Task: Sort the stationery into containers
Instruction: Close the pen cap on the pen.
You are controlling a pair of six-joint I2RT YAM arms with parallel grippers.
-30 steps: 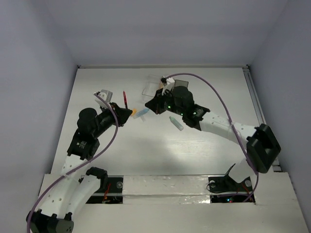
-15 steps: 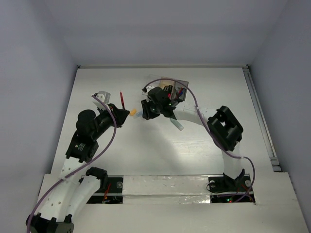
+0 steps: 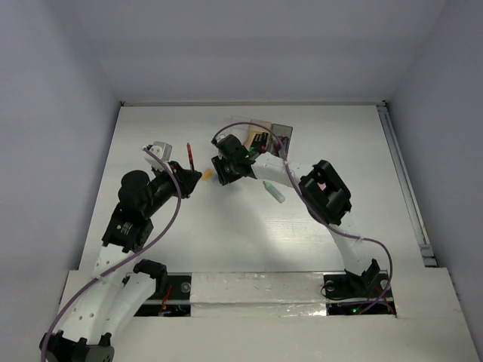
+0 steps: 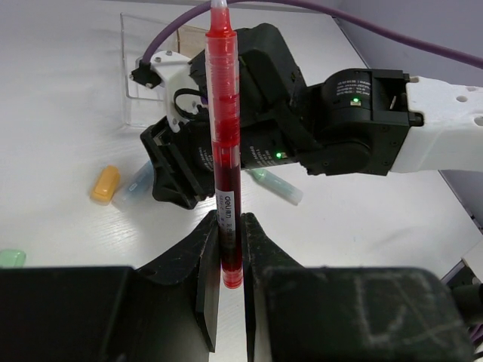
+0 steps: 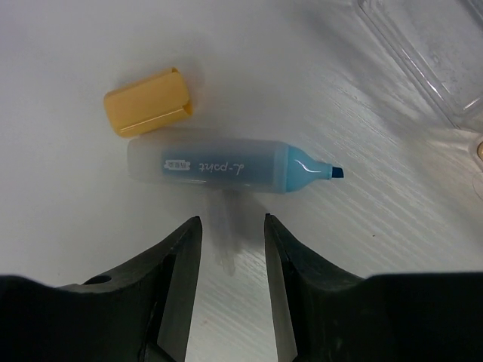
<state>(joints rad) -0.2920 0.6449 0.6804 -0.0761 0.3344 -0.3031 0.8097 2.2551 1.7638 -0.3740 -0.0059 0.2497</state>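
Note:
My left gripper (image 4: 230, 249) is shut on the lower end of a red pen (image 4: 224, 136), which stands upright above the table (image 3: 190, 155). My right gripper (image 5: 230, 226) is open, low over the table, just short of a light-blue highlighter (image 5: 226, 167) that lies uncapped on its side. An orange cap (image 5: 149, 102) lies against the highlighter's far side. From above, the right gripper (image 3: 222, 173) covers the highlighter, with the orange cap (image 3: 206, 174) beside it. The containers stand behind it: a tan-orange one (image 3: 260, 127) and a dark grey one (image 3: 283, 134).
A clear box (image 4: 151, 75) stands behind the right wrist in the left wrist view. A pale blue-green uncapped highlighter (image 3: 273, 191) lies right of the right gripper. A green item (image 4: 9, 258) sits at the left edge. The right arm's purple cable (image 3: 249, 127) arcs over the containers.
The right arm moved down to the highlighter, and its jaws opened. The left gripper kept the red pen and barely moved.

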